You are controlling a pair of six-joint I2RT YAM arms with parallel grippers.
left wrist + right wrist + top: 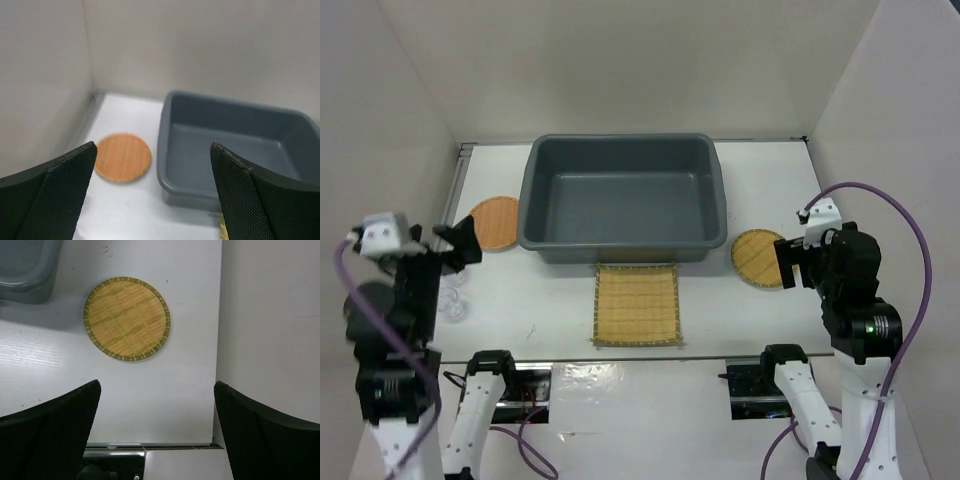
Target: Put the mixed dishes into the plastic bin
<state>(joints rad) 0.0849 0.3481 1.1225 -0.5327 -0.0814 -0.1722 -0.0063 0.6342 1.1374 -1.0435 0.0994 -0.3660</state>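
The dark grey plastic bin (623, 200) stands empty at the back middle; it also shows in the left wrist view (235, 145). The round orange-brown plate (496, 222) lies left of it, also in the left wrist view (122, 156). The square tan woven plate (637, 304) lies in front of the bin. The smaller round tan woven plate (758, 258) lies at the right, also in the right wrist view (127, 318). Small clear cups (454, 297) sit at the left. My left gripper (460, 243) is open and empty above the cups. My right gripper (788, 263) is open and empty beside the round woven plate.
White walls enclose the table on the left, back and right. The right wall (270, 325) stands close to the right gripper. The arm bases (505, 375) sit at the near edge.
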